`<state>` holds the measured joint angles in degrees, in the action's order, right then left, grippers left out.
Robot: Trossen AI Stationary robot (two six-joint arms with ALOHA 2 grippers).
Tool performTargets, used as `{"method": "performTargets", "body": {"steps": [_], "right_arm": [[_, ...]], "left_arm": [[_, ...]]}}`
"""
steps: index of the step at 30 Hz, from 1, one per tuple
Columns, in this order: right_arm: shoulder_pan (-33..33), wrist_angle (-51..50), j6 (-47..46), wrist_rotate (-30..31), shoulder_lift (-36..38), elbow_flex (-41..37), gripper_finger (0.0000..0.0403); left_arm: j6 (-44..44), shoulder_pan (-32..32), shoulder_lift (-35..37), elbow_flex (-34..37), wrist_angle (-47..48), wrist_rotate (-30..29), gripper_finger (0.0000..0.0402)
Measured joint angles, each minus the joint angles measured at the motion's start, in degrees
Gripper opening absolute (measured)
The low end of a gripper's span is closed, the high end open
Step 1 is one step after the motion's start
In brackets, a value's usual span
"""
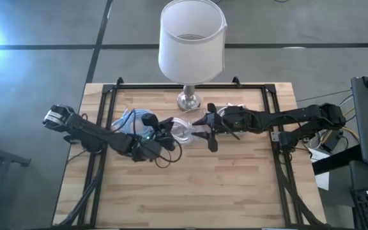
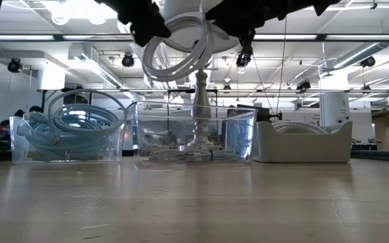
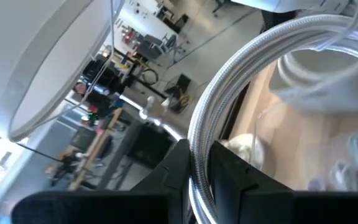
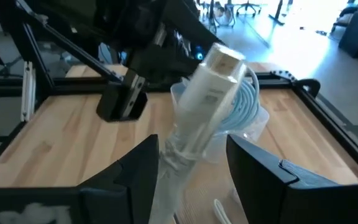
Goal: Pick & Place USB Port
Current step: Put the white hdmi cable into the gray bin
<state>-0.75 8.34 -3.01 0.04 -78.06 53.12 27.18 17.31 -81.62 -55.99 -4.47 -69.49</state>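
A coiled white USB cable (image 1: 183,130) is being held in the air between both grippers, over the table's (image 1: 235,185) middle.

From above, the left gripper (image 1: 165,135) and right gripper (image 1: 204,131) are being kept at opposite sides of the coil, probably for a handover. At table height, the loops are being hung above the clear middle bin (image 2: 194,138). In the left wrist view, the cable's strands are being pinched between closed fingers. In the right wrist view, the plug end (image 4: 213,84) is lying between spread fingers, not clamped.
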Motion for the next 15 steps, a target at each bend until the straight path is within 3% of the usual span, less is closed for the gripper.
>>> {"method": "performTargets", "body": {"steps": [10, 15], "right_arm": [[0.0, 4.7, 0.2, 1.4, -2.9, 0.0, 0.0180], [0.0, 3.8, 1.4, 5.7, -2.8, 0.0, 0.0143]], "left_arm": [[-0.3, -2.3, 0.0, 0.1, -6.1, 3.0, 0.0045], [-0.5, -2.2, 0.0, 1.0, -6.4, 3.0, 0.0045]]}}
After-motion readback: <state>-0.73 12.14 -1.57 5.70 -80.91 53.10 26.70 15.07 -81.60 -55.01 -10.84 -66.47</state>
